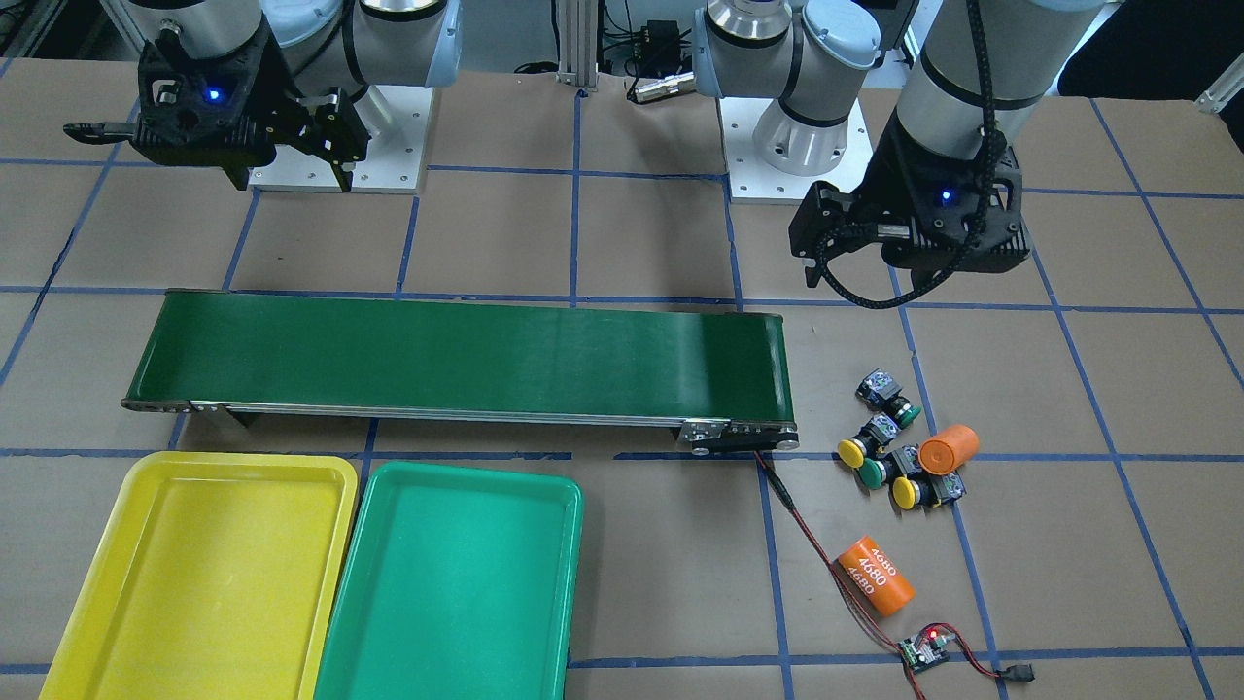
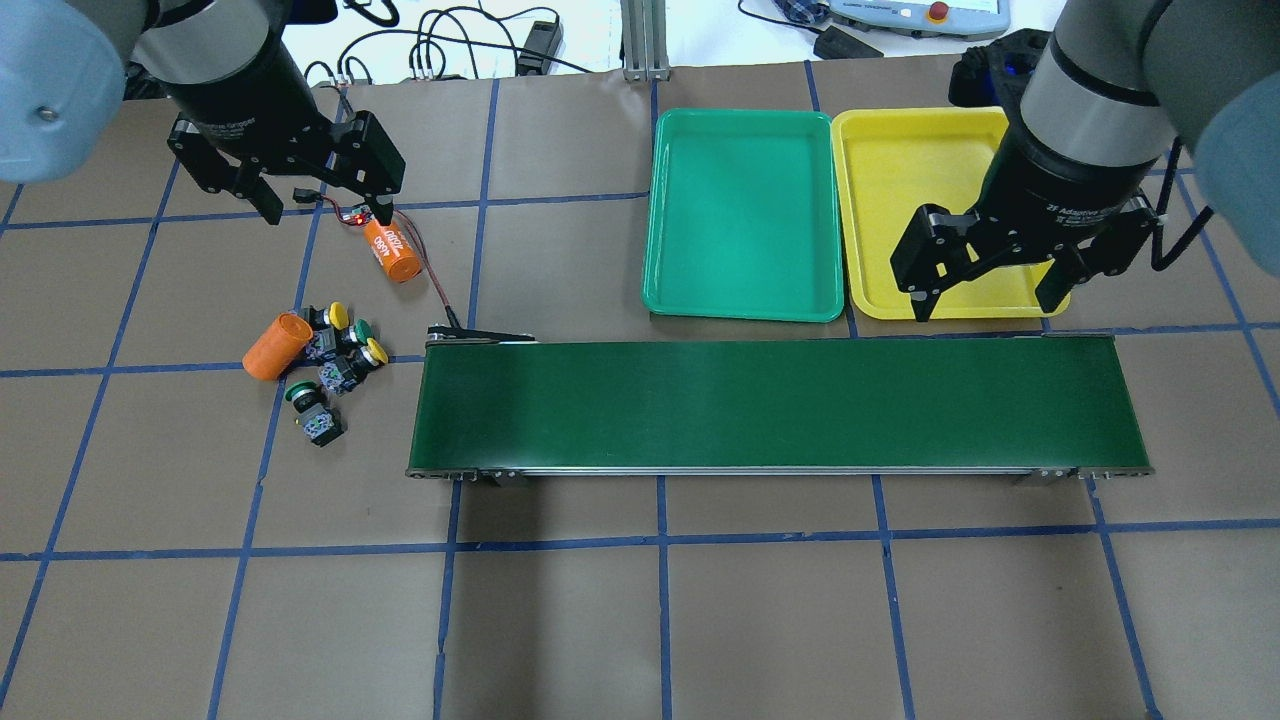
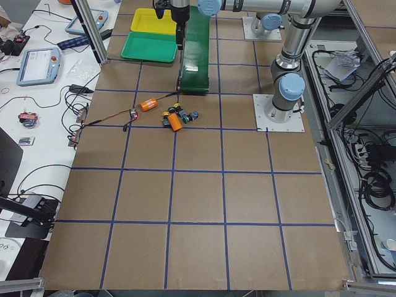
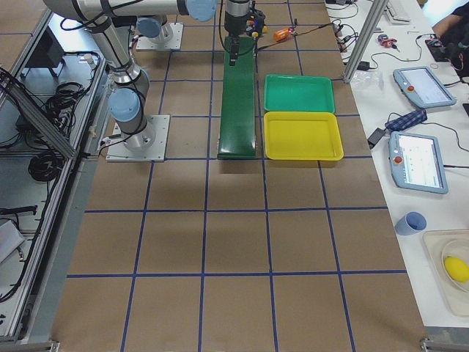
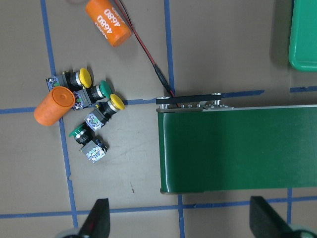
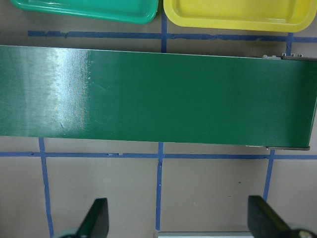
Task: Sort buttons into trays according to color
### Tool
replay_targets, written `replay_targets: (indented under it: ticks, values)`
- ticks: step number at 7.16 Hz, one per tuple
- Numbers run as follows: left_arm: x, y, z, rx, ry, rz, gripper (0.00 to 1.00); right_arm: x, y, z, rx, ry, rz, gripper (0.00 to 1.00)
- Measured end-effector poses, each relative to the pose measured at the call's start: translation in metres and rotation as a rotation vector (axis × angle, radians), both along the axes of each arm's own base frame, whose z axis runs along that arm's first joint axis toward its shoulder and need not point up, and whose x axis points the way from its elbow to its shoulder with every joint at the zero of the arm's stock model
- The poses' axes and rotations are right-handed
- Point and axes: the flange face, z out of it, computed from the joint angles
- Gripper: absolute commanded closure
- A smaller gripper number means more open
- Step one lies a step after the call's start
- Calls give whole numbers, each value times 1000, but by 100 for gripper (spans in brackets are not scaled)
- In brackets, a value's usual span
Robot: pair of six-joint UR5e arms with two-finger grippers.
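Your left gripper [image 2: 325,205] hangs with its jaws spread wide and nothing between them, above the conveyor belt's end near the buttons [image 5: 101,89]. The right gripper [image 2: 985,290] is spread and empty too, over the conveyor belt's long edge away from the trays. All four buttons lie on the table [image 2: 640,620] off the belt's left end. Neither the yellow tray nor the green tray [image 2: 745,210] holds one yet, so the first pick looks like the step in hand.

Start with the green button [image 5: 79,133] at the edge of the huddle, which has bare table around most of it. The two yellow buttons [image 5: 85,77] and the other green one crowd against the plain orange cylinder [image 5: 54,104]. Turn the wrist so the fingers straddle the blocky body, not the round cap (a dome would probably slip).

The left wrist view shows which way each cap points; from overhead you can see that too. The front-facing view shows a circuit board [image 1: 923,651] with a red light, which the gripper mostly covers from overhead. The right wrist view shows only the belt and tray rims.
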Motion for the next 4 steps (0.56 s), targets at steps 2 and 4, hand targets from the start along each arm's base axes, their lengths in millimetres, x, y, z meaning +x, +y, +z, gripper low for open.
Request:
replay_targets:
  ticks: [2, 4]
  values:
    - [5, -5, -1, 6, 4, 63, 0, 0, 5, 3, -6, 0, -7, 0]
    - [15, -46, -28, 38, 3, 92, 0, 0, 10, 7, -16, -1, -1, 0]
